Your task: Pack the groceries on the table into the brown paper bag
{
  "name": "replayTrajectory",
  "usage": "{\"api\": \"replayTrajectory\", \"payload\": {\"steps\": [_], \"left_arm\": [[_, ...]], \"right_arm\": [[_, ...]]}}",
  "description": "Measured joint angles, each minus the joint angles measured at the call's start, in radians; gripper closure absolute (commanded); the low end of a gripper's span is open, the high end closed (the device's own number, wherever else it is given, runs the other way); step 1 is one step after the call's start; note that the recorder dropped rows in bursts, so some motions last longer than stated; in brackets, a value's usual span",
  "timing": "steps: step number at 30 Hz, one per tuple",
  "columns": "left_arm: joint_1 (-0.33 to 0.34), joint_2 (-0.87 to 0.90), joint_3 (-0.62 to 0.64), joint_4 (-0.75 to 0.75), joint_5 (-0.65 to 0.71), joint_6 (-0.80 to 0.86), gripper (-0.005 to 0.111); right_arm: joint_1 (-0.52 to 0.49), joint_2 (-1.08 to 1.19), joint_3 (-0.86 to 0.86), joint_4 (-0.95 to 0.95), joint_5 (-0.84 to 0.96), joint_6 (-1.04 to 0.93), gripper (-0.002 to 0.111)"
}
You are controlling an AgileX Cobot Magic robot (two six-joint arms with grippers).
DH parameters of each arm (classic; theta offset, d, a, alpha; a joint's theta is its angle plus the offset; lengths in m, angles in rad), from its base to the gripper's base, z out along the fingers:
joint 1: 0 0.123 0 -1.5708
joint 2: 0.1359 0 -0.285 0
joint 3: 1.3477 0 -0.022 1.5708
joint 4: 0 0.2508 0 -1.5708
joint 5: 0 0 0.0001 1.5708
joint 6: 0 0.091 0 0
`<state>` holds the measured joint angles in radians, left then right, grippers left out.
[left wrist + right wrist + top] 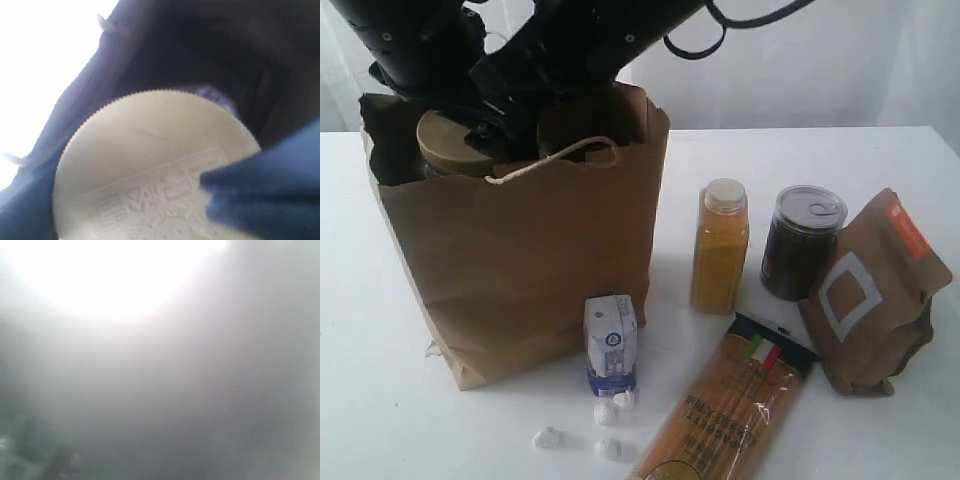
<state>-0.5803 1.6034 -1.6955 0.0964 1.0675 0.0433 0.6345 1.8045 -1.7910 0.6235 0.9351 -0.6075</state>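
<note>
Exterior view: The brown paper bag (520, 270), creased kraft with twisted loop handles, stands upright toward the left edge of the table (880, 160). Both black arms crowd its open mouth. The clear tan-lidded jar (452, 143) sits high in the mouth on the side nearer the left edge, with the left gripper (488, 128) hard against it. I cannot tell whether its jaws are clamped or slack. The right gripper is lost in the dark mass above the bag, so its state is unknown too.

Left unpacked on the table:
- small white-blue carton (611, 345), boxy, touching or just before the bag's front face
- small white lumps (608, 412) near the front edge
- yellow-orange bottle (720, 248) and dark silver-lidded can (803, 243), both upright at mid-table
- brown pouch with white square (872, 290), soft and slumped, toward the right edge
- spaghetti packet (730, 405), long and glossy, running off the front edge

Left wrist view: The jar's lid (145, 160) fills the frame, matte with a ribbed rim and raised lettering, against the bag's dark walls. One blurred blue finger (265, 195) overlaps it.

Right wrist view: Washed-out grey haze; nothing is legible.

Judgement: The first item is in the bag's mouth, whether held or loose. The next move calls for seating the jar on the bag's floor, then withdrawing without snagging the handles.
</note>
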Motion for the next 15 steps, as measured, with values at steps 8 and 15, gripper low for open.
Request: {"api": "replayTrajectory", "payload": {"steps": [8, 15], "left_arm": [[0.006, 0.011, 0.008, 0.005, 0.039, 0.011, 0.007], [0.006, -0.008, -0.001, -0.058, -0.010, 0.057, 0.007]], "right_arm": [[-0.002, 0.078, -0.002, 0.073, 0.023, -0.036, 0.108], [-0.006, 0.018, -0.024, 0.064, 0.024, -0.033, 0.108]]}}
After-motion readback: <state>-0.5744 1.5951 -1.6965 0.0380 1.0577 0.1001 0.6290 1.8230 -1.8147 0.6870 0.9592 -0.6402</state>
